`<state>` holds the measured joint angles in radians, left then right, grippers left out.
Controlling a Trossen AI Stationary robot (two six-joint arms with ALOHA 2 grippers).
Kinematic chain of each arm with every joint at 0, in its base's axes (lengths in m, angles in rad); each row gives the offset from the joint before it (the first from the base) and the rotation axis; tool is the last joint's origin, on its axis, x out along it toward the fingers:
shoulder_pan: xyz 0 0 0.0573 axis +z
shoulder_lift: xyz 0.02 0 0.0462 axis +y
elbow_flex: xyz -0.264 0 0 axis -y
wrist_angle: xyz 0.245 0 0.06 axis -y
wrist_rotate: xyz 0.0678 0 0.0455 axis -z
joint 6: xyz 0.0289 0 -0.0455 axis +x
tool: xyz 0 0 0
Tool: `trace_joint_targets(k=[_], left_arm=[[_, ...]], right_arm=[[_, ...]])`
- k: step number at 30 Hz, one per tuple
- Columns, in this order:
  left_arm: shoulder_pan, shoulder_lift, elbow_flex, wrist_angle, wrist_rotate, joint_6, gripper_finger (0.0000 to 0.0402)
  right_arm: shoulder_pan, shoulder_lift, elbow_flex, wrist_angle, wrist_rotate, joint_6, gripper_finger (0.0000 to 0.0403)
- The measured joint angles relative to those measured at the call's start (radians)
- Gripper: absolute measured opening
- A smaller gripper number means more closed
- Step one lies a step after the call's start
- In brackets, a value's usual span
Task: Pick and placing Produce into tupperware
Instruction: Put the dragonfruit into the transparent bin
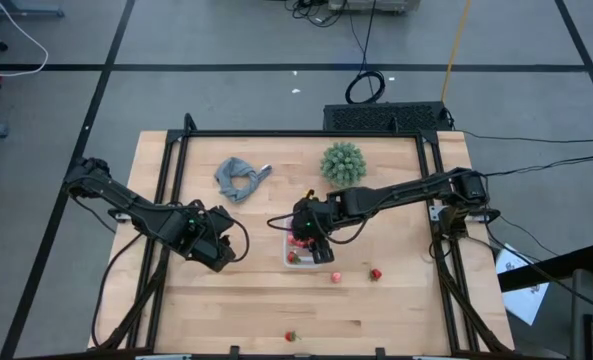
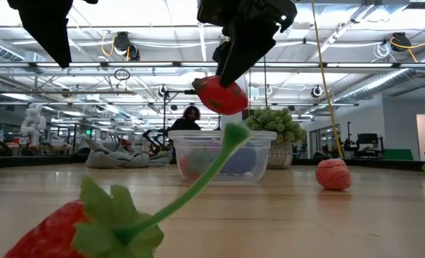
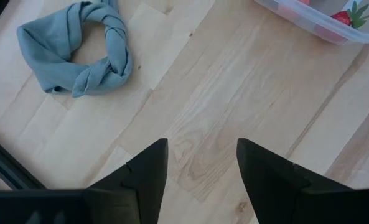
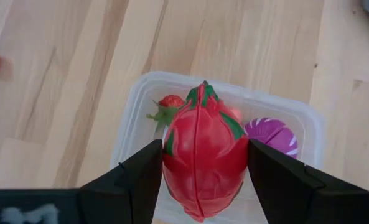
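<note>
1. Right up close in the low view we see a toy strawberry lying on the wooden counter, with its long green stem sticking up.
2. From above, we see this strawberry by the near edge of the counter, well apart from the rest.
3. We see the clear tupperware near the middle of the counter.
4. We see the right fingers closed on a big red toy fruit with green tips, and they hold it in the air right above the tupperware.
5. In the low view the red fruit hangs over the tupperware and does not touch it.
6. Inside the tupperware we see a small strawberry and a purple piece with white stripes.
7. We see two more small red pieces on the counter just beside the tupperware, on the right arm's side.
8. We see the left fingers a little apart and holding nothing, above bare wood.
9. The left fingers are near the tupperware, on its left.
10. We see a grey cloth in a loose ring and a round spiky green plant at the far side of the counter.
</note>
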<state>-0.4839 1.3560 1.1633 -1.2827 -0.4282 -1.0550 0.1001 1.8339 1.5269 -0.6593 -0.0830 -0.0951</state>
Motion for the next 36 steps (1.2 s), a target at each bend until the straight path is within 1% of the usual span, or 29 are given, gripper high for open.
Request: trace_joint_targets(k=[9,11,18,30,34,36], left_arm=[[0.000,0.000,0.000,0.000,0.000,0.003,0.0198],[0.000,0.000,0.000,0.000,0.000,0.003,0.0198],[0.000,0.000,0.000,0.000,0.000,0.003,0.0198],[0.000,0.000,0.000,0.000,-0.001,0.003,0.0198],[0.000,0.000,0.000,0.000,-0.001,0.005,0.0198],[0.000,0.000,0.000,0.000,-0.001,0.005,0.0198]], right_arm=[[0.000,0.016,-0.001,-0.012,0.001,-0.004,0.0212],[-0.001,0.031,0.001,0.003,0.002,-0.014,0.0212],[-0.009,0.076,-0.002,-0.037,0.008,-0.039,0.0212],[-0.016,0.076,-0.002,-0.038,0.012,-0.060,0.0212],[-0.019,0.076,-0.002,-0.036,0.061,-0.082,0.0212],[-0.023,0.076,-0.002,-0.034,0.064,-0.084,0.0212]])
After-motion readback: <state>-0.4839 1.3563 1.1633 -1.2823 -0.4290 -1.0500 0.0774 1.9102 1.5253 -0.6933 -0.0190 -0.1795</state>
